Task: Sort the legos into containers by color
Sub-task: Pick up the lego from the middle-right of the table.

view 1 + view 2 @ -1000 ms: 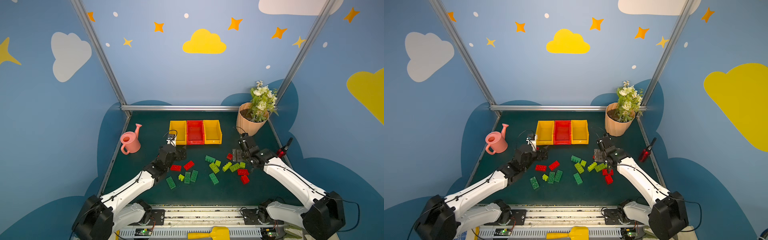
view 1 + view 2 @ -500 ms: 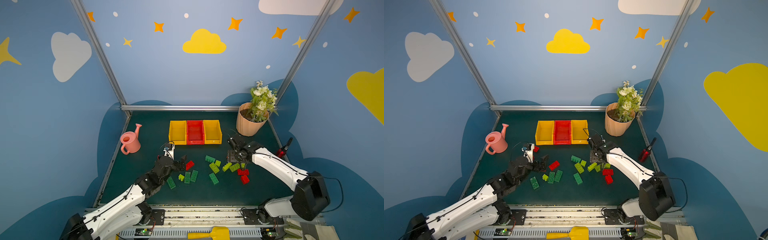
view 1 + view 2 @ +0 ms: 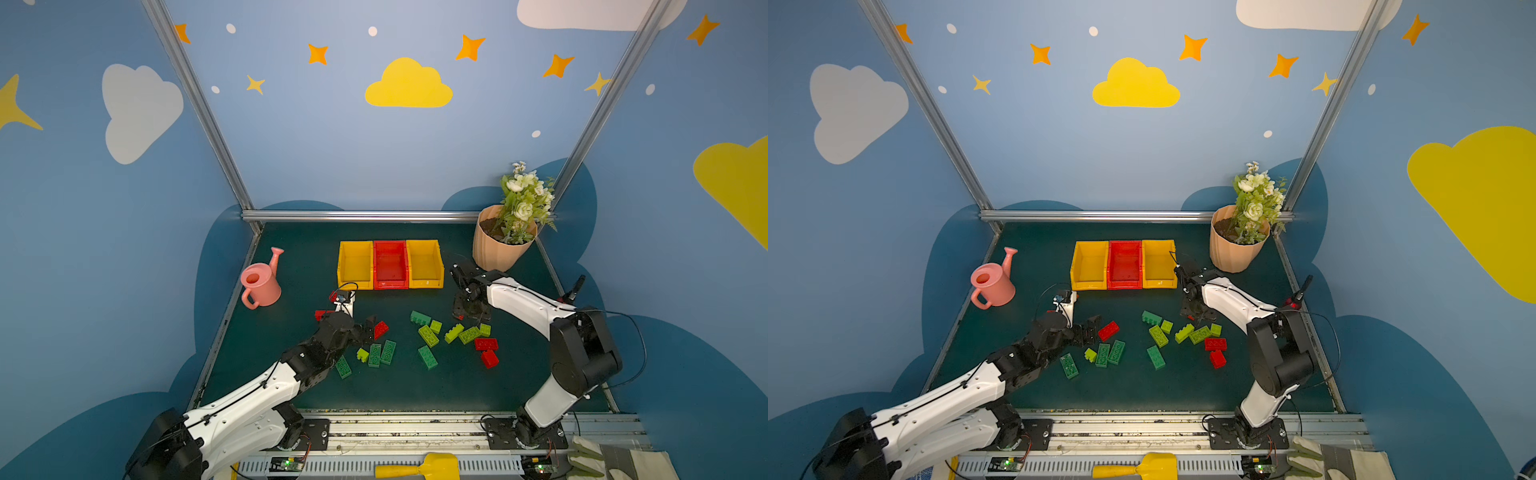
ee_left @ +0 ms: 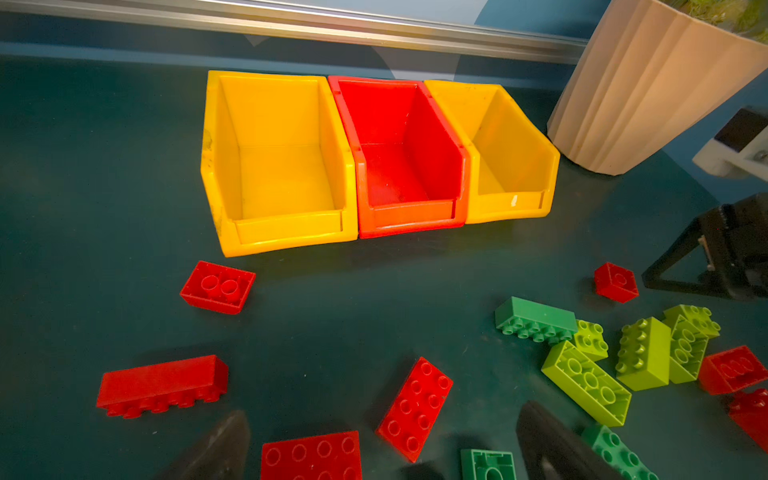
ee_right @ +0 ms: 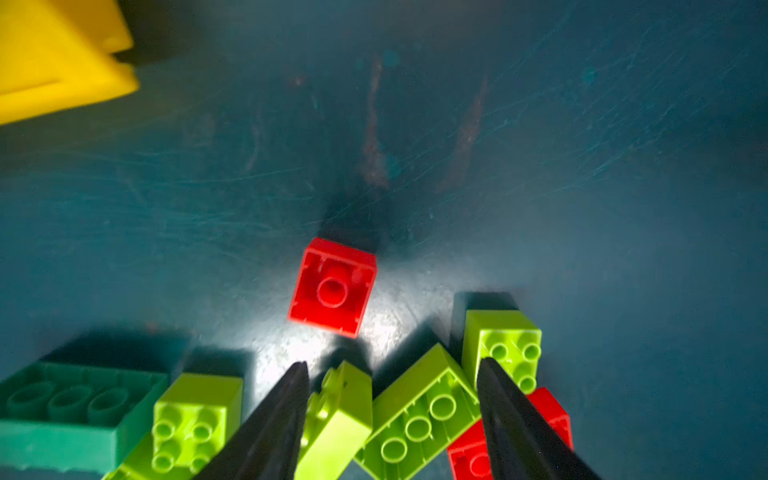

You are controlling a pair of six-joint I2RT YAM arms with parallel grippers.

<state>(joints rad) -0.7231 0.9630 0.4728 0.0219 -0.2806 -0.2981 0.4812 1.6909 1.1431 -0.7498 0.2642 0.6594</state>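
Two lime legos [image 5: 419, 411] lie between the half-parted jaws of our right gripper [image 5: 392, 363], nothing clamped yet; our left gripper [image 4: 384, 415] gapes empty. Light, stiff, slick, we judge: pinch flat sidewalls.

Open counter [image 3: 395, 305]: a mostly bare strip runs before the three bins [image 3: 390, 266], whose mouths stand unobstructed. Obstacles: the flower pot [image 3: 498, 249] near the right-end bin, the watering can [image 3: 259, 282] well left, the right arm [image 3: 519, 299] slanting low between pot and legos [image 3: 428, 336], themselves clustered with narrow gaps.
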